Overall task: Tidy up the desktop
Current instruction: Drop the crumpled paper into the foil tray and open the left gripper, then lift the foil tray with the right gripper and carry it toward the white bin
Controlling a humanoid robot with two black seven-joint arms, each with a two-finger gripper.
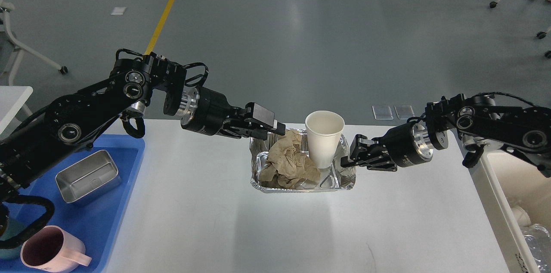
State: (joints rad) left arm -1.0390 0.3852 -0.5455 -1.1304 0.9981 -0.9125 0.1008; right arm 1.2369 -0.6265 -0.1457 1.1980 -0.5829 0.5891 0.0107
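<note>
The white-grey desktop [267, 230] fills the lower middle of the head view. Held up above its far centre is a foil tray [301, 187] holding crumpled brown paper [287, 161] and an upright white paper cup [324, 139]. My left gripper [270, 130] reaches in from the left and sits at the tray's far left corner, over the rim. My right gripper [351, 153] comes in from the right and sits against the tray's right rim, beside the cup. Both grippers are dark, and I cannot tell whether their fingers are closed on the rim.
A blue plastic tray [125, 204] at the desktop's left end holds a metal box [88, 175] and a pink mug [54, 250]. A white bin [512, 204] with trash stands off the right edge. A small white side table [13, 96] is at far left.
</note>
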